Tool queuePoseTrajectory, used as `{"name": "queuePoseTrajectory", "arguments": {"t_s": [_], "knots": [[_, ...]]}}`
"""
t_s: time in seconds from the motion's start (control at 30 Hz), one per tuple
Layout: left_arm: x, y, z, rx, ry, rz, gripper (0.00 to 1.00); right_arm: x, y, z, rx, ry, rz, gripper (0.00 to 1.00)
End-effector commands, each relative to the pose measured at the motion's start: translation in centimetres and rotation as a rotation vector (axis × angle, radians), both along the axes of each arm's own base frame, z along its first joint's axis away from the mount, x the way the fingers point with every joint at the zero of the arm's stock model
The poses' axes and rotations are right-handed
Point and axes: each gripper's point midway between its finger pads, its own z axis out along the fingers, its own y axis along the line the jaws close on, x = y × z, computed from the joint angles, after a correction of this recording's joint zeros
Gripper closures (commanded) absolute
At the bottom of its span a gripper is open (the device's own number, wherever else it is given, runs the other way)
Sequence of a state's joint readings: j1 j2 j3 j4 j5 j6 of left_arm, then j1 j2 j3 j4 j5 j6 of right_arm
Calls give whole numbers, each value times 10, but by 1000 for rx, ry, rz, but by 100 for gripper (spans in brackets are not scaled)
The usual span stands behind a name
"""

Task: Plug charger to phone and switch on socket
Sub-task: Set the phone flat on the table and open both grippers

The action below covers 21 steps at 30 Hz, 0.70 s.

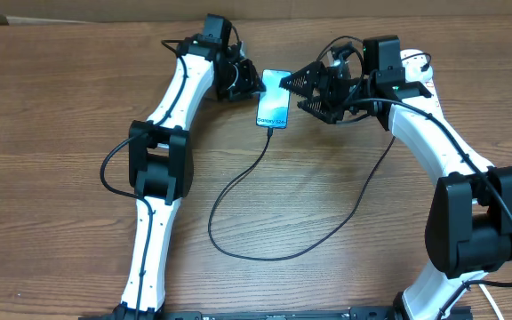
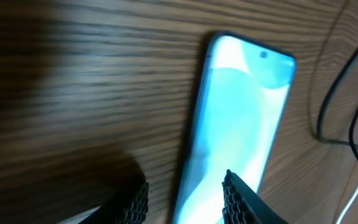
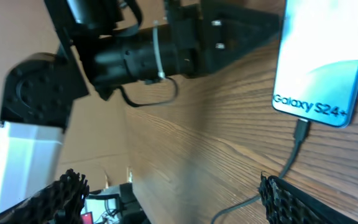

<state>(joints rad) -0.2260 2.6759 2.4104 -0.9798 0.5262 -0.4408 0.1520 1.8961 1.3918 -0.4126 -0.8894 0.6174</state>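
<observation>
Directly ahead of the left gripper (image 1: 254, 86), the phone (image 1: 274, 98) lies flat on the wooden table (image 1: 60, 133) with its screen lit pale blue. In the left wrist view, one end of the phone runs in between the left gripper's two black fingers (image 2: 135, 202). The fingers stand apart and are not clamped on it. One finger is off to the phone's side with bare wood between them. The other overlaps the edge of the screen, and whether it touches cannot be told.

The right gripper (image 1: 299, 93) faces the phone's other long side, its fingertips well above the table. Its fingers (image 3: 288, 199) are spread wide and hold nothing. From between them, the phone sits ahead and to one side, with the words "Galaxy S24+" near its end.

The plug tip (image 3: 301, 129) of the black cable (image 1: 213, 222) sits in the port at that lettered end. From there the cable runs well below the right fingers. It then loops away from both grippers across the table and curves back up toward the right arm.
</observation>
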Motion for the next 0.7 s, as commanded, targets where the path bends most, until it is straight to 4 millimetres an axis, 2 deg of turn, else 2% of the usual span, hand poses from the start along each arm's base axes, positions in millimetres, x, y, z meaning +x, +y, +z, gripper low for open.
{"name": "queuePoseTrajectory", "arguments": {"t_s": [0.0, 0.17, 0.27, 0.3, 0.33, 0.43, 0.5, 0.57, 0.67], "knots": [[15, 46, 26, 66, -79, 28, 66, 0, -3, 7, -35, -75, 23, 10], [19, 89, 78, 125, -186, 12, 62, 2, -11, 8, -101, -74, -14, 10], [19, 123, 112, 243, -250, 57, 57, 8, -27, 15, -226, -79, -74, 9], [19, 134, 126, 296, -279, 69, 53, 9, -36, 17, -282, -76, -100, 7], [18, 144, 138, 344, -302, 80, 45, 11, -45, 20, -341, -66, -133, 5], [12, 175, 176, 503, -363, 153, 20, 11, -73, 34, -503, -31, -226, 2], [7, 190, 195, 577, -388, 192, 0, 11, -92, 46, -601, -22, -284, 1], [2, 200, 210, 626, -407, 220, 0, 12, -111, 60, -693, -30, -345, 0], [-2, 204, 215, 644, -403, 227, 0, 13, -146, 83, -819, -39, -467, 0]]}}
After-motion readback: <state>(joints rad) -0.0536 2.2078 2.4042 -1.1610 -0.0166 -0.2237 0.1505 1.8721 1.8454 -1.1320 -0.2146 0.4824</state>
